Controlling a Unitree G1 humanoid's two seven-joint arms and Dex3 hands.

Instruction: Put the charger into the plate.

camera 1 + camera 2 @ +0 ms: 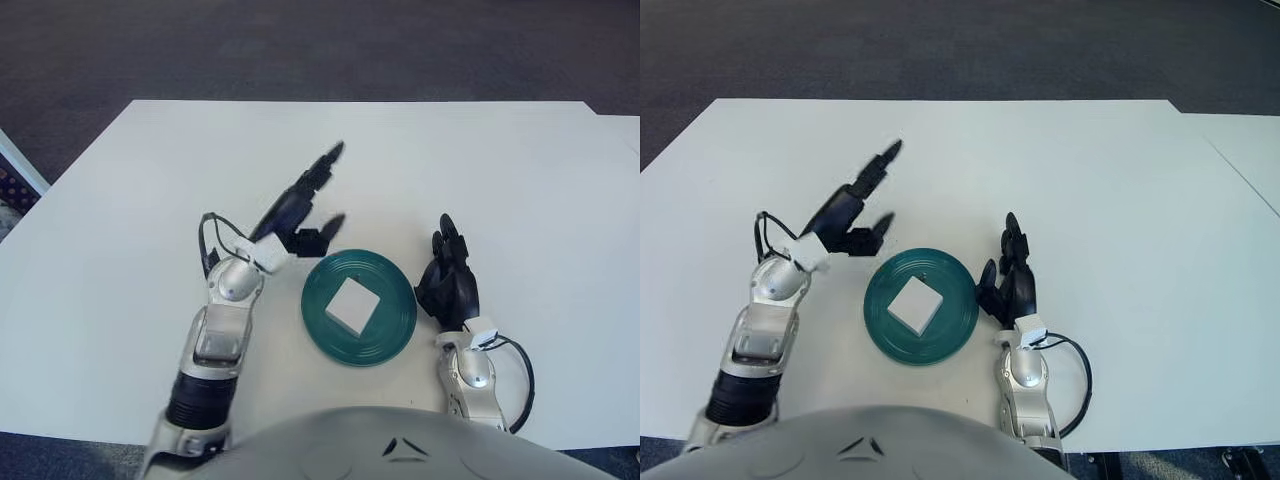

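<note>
If you look from left to right, you meet your left hand (300,205) first. It is up off the white table (520,180), its fingers are spread wide, and it holds nothing. Just to the right of that hand and a bit nearer to you sits the green plate (398,290). It lies flat on the table, close to the hand but not touching it.

Inside the plate, near its middle, lies the charger (353,305) — a small white block, turned a little so one corner points toward you. So the job looks done from here.

The charger looks hard and light, like a little plastic box. It will not bend or squash. Its sides look smooth, so it could slip. If you ever need to pick it up, pinch it on two flat sides that face away from each other, not on the corners. The plate has a raised rim, so come down from above.

On the far side of the plate shows your right hand (450,280) — just beside the rim. I cannot tell what its fingers are doing.
</note>
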